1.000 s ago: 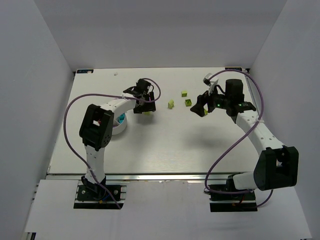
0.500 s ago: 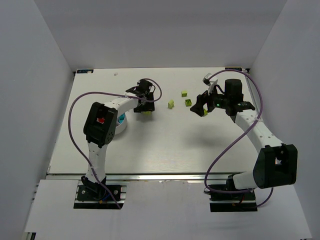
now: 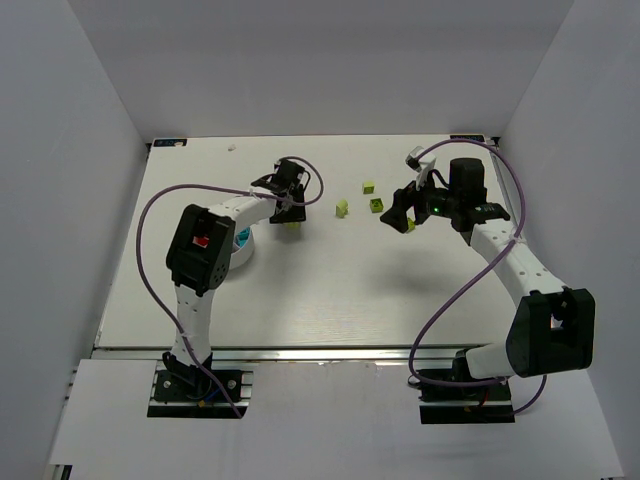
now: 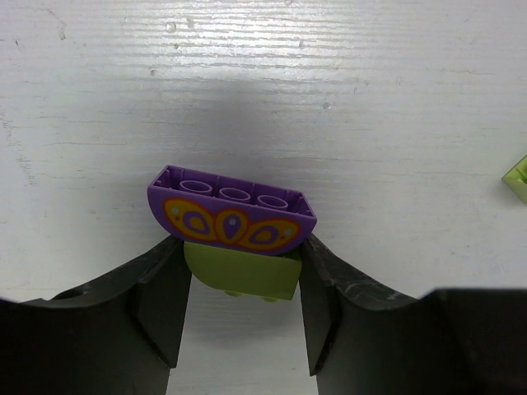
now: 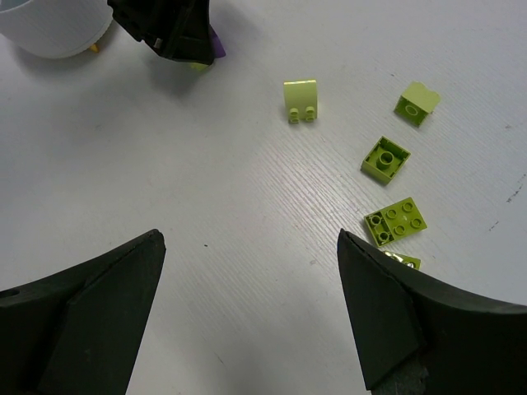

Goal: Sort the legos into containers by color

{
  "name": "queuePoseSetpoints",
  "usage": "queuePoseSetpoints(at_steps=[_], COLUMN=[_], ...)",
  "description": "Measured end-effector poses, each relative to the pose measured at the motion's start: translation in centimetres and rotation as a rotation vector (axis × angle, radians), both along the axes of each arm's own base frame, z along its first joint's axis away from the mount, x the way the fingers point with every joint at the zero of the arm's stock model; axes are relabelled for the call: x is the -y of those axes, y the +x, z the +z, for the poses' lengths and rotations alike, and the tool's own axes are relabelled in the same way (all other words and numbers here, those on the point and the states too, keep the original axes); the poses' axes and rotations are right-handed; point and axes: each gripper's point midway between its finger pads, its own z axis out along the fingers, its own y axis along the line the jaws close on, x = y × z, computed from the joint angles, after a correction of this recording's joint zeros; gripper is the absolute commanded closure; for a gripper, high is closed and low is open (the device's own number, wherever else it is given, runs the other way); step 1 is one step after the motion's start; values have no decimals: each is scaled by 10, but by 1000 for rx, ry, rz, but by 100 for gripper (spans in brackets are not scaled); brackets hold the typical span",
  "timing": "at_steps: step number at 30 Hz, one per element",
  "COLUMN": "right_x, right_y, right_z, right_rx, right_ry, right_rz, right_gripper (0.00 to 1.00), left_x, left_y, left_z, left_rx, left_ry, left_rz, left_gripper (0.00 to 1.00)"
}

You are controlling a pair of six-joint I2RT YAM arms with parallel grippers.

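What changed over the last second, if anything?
Very little. The left arm's elbow swung slightly right, and the left gripper moved down a little and closed on the purple-on-lime stack, which its fingers appear to clamp by the lime brick. The right gripper, open, the loose lime bricks and the dish stayed put.

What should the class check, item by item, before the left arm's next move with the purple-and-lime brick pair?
1. Left gripper fingers pressed on both sides of the stacked pair, at its lime lower brick: ok.
2. Pair is a single color, ready to sort: not ok, purple sits on lime.
3. Pair lifted off the table: cannot tell.
4. White dish close beside the left arm: ok.
5. Right gripper open and well away from the left one: ok.
6. Loose lime bricks sorted: not ok, they lie on the table.
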Motion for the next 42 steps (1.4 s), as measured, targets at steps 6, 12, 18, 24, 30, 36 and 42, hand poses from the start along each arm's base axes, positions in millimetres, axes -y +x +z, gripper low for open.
queuePoseSetpoints(at_steps=[6, 12, 18, 24, 30, 36, 42], right_x=[-4, -28, -65, -98, -129, -142, -141], right_y=[-3, -14, -20, -27, -42, -55, -59], right_z=[0, -14, -38, -42, -39, -43, -50], right_rx=[-2, -123, -403, -599, -684, -741, -787], right_ry=[3, 47, 112, 165, 181, 179, 181], right_rz=[18, 42, -6, -48, -28, -24, -49], right_gripper=[11, 11, 11, 11, 11, 11, 12], left_x=[-1, 2, 32, 62, 79, 89, 92], left_y=[-12, -60, -103, -138, -159, -164, -165], left_z=[1, 6, 35, 63, 73, 87, 96], left_rx=[28, 8, 78, 175, 216, 256, 283], left_ry=[-34, -115, -274, -420, -494, -529, -537], left_rz=[-12, -82, -232, -385, -469, -509, -528], left_gripper=[51, 52, 53, 53, 53, 53, 53])
